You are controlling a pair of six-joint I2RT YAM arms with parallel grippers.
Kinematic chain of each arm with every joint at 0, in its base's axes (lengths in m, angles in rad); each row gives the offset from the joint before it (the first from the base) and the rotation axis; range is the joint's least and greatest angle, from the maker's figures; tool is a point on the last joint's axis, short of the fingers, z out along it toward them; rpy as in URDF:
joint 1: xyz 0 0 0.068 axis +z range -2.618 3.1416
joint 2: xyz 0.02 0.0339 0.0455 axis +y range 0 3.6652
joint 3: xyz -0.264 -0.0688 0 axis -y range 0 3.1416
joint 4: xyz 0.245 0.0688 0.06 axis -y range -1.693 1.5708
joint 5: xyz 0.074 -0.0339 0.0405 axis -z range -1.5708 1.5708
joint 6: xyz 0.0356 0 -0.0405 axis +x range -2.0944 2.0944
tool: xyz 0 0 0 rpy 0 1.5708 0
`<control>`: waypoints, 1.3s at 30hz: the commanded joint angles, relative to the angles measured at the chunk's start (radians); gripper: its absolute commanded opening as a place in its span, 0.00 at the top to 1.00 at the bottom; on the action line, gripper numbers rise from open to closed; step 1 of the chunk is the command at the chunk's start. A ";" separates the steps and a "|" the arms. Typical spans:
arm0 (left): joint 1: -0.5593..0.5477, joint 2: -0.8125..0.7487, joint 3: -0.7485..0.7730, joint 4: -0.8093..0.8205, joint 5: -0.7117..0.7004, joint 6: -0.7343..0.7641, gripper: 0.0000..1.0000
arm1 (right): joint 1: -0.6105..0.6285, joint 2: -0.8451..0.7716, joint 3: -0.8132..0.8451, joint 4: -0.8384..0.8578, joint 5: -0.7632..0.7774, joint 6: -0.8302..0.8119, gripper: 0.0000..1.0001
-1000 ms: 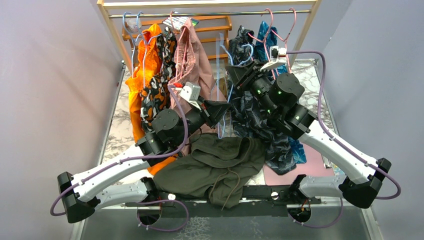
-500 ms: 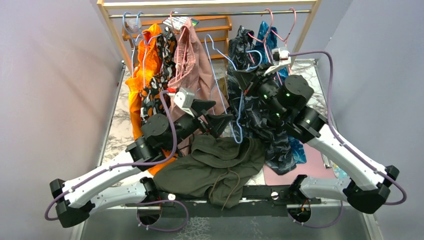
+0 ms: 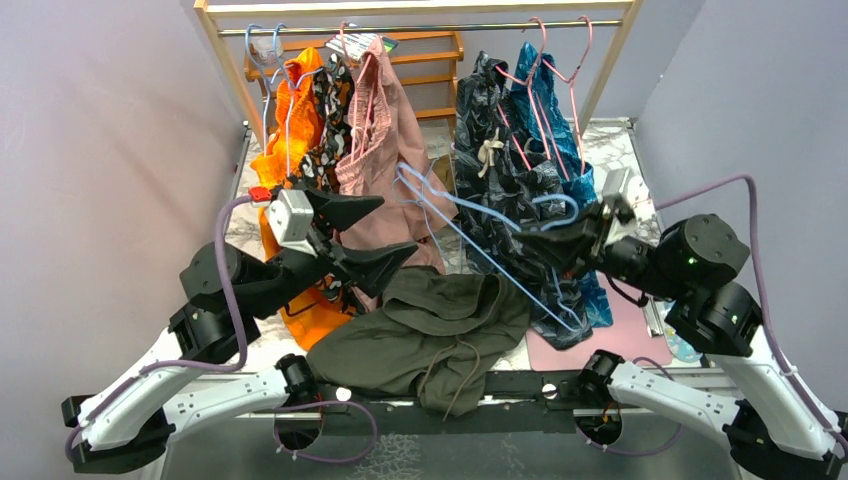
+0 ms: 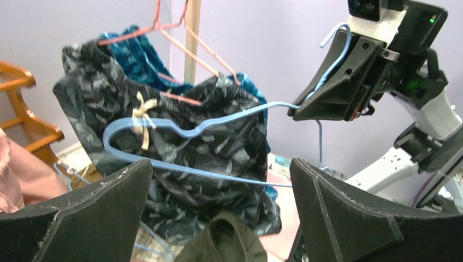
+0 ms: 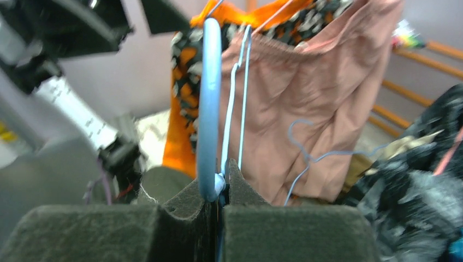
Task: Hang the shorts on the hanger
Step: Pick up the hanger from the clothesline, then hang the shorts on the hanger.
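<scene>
The shorts [image 3: 430, 325] lie crumpled, dark olive, at the table's near edge between the two arm bases, and show low in the left wrist view [image 4: 224, 240]. The hanger [image 3: 480, 250] is thin light-blue wire held tilted in the air above them. My right gripper [image 3: 530, 240] is shut on it near the hook, which rises thick and blurred just before the fingers [image 5: 209, 109]. My left gripper [image 3: 400, 225] stands wide open to the hanger's left, nothing between its fingers [image 4: 109, 213]. Through that gap I see the hanger [image 4: 180, 131] and the right gripper [image 4: 306, 112].
A wooden rack [image 3: 225, 60] at the back carries orange [image 3: 275, 170], dusty-pink [image 3: 385, 150], dark grey leaf-print [image 3: 500, 190] and blue garments, plus pink wire hangers [image 3: 560, 70]. More light-blue hangers [image 3: 425, 185] hang beside the pink shorts. A pink mat [image 3: 620, 320] lies at the right.
My left gripper has opened, let go of the hanger and drawn back left. The right gripper has closed on the hanger and swung it right and nearer, away from the rack.
</scene>
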 commanded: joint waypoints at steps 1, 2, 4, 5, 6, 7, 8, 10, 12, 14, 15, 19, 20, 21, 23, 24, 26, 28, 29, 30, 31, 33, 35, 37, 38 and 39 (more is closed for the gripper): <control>-0.004 -0.002 -0.016 -0.219 0.040 -0.053 0.01 | 0.000 -0.063 -0.089 -0.155 -0.169 -0.046 0.99; -0.004 -0.006 -0.028 -0.250 0.041 -0.083 0.01 | 0.000 -0.079 -0.102 -0.173 -0.172 -0.051 0.99; -0.004 -0.014 -0.049 -0.306 0.035 -0.148 0.01 | 0.000 -0.107 -0.130 -0.191 -0.170 -0.051 0.99; -0.004 -0.014 -0.057 -0.337 0.025 -0.179 0.01 | 0.000 -0.119 -0.143 -0.194 -0.169 -0.053 0.99; -0.004 -0.012 -0.061 -0.368 0.012 -0.206 0.01 | 0.000 -0.130 -0.158 -0.193 -0.162 -0.054 0.99; -0.004 -0.007 -0.062 -0.405 0.000 -0.232 0.01 | 0.000 -0.141 -0.169 -0.186 -0.156 -0.054 0.99; -0.004 -0.001 -0.062 -0.440 -0.007 -0.256 0.01 | 0.000 -0.151 -0.181 -0.178 -0.152 -0.059 0.99; -0.005 0.012 -0.064 -0.484 0.025 -0.289 0.01 | 0.000 -0.170 -0.197 -0.161 -0.145 -0.064 0.99; -0.004 0.020 -0.083 -0.514 0.046 -0.324 0.01 | 0.000 -0.182 -0.203 -0.157 -0.140 -0.076 0.99; -0.004 0.017 -0.106 -0.547 0.026 -0.356 0.01 | 0.000 -0.189 -0.204 -0.163 -0.132 -0.087 0.99; -0.004 0.013 -0.120 -0.564 0.007 -0.369 0.01 | 0.000 -0.190 -0.202 -0.169 -0.128 -0.094 0.99; -0.004 0.033 -0.174 -0.625 -0.061 -0.411 0.01 | 0.000 -0.196 -0.196 -0.189 -0.107 -0.108 0.99; -0.004 0.049 -0.185 -0.634 -0.064 -0.417 0.01 | 0.000 -0.197 -0.196 -0.192 -0.103 -0.111 0.99; -0.004 0.068 -0.195 -0.639 -0.067 -0.422 0.01 | 0.000 -0.199 -0.196 -0.194 -0.099 -0.112 0.99; -0.005 0.107 -0.210 -0.651 -0.086 -0.432 0.02 | 0.000 -0.202 -0.197 -0.200 -0.097 -0.116 0.99; -0.004 0.126 -0.214 -0.661 -0.108 -0.434 0.02 | 0.000 -0.202 -0.197 -0.202 -0.093 -0.118 0.99; -0.006 0.160 -0.219 -0.684 -0.162 -0.434 0.01 | 0.000 -0.204 -0.197 -0.207 -0.083 -0.122 0.99; -0.006 0.188 -0.225 -0.700 -0.220 -0.437 0.01 | 0.000 -0.205 -0.198 -0.208 -0.074 -0.127 0.99; -0.006 0.203 -0.230 -0.705 -0.246 -0.439 0.01 | 0.000 -0.210 -0.199 -0.208 -0.070 -0.129 0.99; -0.006 0.215 -0.237 -0.705 -0.265 -0.439 0.01 | 0.000 -0.211 -0.199 -0.208 -0.067 -0.132 0.99; -0.006 0.228 -0.242 -0.703 -0.286 -0.440 0.01 | 0.000 -0.212 -0.200 -0.208 -0.065 -0.134 0.99; -0.006 0.259 -0.250 -0.699 -0.317 -0.453 0.01 | 0.000 -0.213 -0.202 -0.208 -0.060 -0.140 0.99; -0.007 0.283 -0.252 -0.689 -0.338 -0.458 0.03 | 0.000 -0.212 -0.203 -0.208 -0.059 -0.143 0.99; -0.007 0.297 -0.255 -0.677 -0.347 -0.457 0.07 | 0.000 -0.212 -0.206 -0.207 -0.057 -0.147 0.99; -0.008 0.305 -0.255 -0.673 -0.345 -0.453 0.11 | 0.000 -0.213 -0.207 -0.206 -0.056 -0.149 0.99; -0.009 0.310 -0.256 -0.669 -0.342 -0.450 0.13 | 0.000 -0.212 -0.208 -0.206 -0.055 -0.153 0.99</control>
